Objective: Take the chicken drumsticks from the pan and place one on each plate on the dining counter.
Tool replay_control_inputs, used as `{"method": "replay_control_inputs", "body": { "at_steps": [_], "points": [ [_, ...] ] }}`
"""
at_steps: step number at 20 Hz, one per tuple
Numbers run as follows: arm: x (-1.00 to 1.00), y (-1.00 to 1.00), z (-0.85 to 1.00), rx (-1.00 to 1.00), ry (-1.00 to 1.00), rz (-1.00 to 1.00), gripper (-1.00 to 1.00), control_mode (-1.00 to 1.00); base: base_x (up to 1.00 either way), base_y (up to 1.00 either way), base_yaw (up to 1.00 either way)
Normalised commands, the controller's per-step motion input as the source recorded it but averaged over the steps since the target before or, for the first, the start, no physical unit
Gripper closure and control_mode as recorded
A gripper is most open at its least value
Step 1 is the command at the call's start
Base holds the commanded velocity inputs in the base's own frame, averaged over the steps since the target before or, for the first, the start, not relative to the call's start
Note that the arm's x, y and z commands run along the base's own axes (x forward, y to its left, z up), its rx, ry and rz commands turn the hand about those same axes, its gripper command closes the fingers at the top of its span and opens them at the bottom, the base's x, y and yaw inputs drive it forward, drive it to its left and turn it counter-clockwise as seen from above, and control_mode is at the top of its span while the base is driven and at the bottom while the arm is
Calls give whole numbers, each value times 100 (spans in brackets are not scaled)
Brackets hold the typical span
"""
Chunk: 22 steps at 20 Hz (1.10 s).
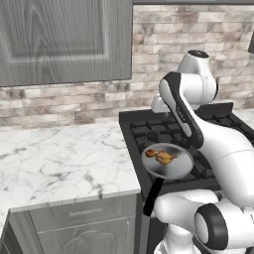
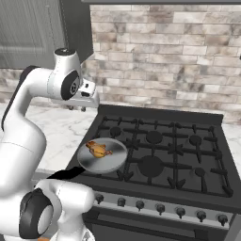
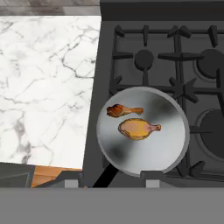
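Observation:
Two golden-brown chicken drumsticks lie side by side in the pan (image 3: 173, 151), the darker one (image 3: 124, 110) just beyond the paler one (image 3: 139, 128). The pan (image 1: 173, 171) (image 2: 110, 165) sits on the front left burner of the stove, its black handle (image 1: 151, 196) pointing out over the stove's front edge. My gripper (image 2: 79, 108) hangs high above the pan, pointing down, open, with nothing between its fingers. In the hand view the fingertips (image 3: 72, 183) stand well apart, near the pan's handle. The plates and the dining counter are out of view.
The black gas stove (image 2: 155, 141) has several burners under dark grates and a row of knobs (image 2: 160, 208) on its front. A marble worktop (image 1: 54, 158) over grey drawers lies to its left. A brick wall (image 2: 164, 56) and a grey wall cabinet (image 1: 59, 39) stand behind.

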Motion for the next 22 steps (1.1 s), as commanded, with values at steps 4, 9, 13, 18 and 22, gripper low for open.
{"method": "replay_control_inputs", "body": {
  "at_steps": [4, 9, 13, 18, 22],
  "points": [
    [-10, -11, -8, 0, 0, 0, -100, -100, 0, 0, 0],
    [-21, -39, -26, 4, 0, -1, -100, -100, 0, 0, 0],
    [-7, -26, -46, 4, 7, 7, -100, -100, 0, 0, 0],
    [0, -2, -55, -12, 13, 50, -100, -100, 0, 0, 0],
    [14, 0, -40, -15, 15, 37, -100, -100, 0, 0, 0]
  ]
}}
